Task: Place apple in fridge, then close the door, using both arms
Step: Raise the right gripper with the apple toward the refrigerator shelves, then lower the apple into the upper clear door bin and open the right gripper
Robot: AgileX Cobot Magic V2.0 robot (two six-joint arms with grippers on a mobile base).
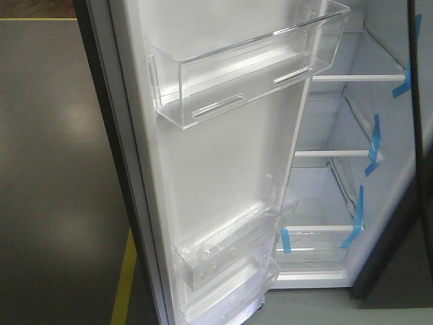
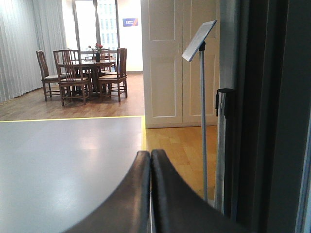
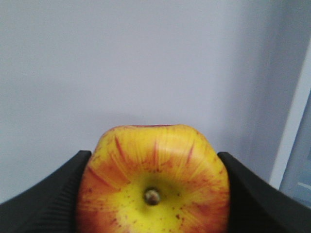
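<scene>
The right gripper [image 3: 153, 162] pinched the apple [image 3: 155, 179], stem facing the camera; the left gripper [image 2: 149, 165] was pressed together, empty; the door [image 1: 223, 176] of the fridge [image 1: 338, 122] stood open; the apple probably needed carrying level onto a shelf [image 1: 331, 154], clear of the door bins [image 1: 250, 74].

Red-streaked yellow apple [image 3: 153, 179], stem toward the camera, sits at 6 o'clock, pinched in the right gripper [image 3: 154, 156]. The fridge [image 1: 338, 128] stands open at 3 o'clock, its white-lined door [image 1: 223, 156] swung wide.
</scene>
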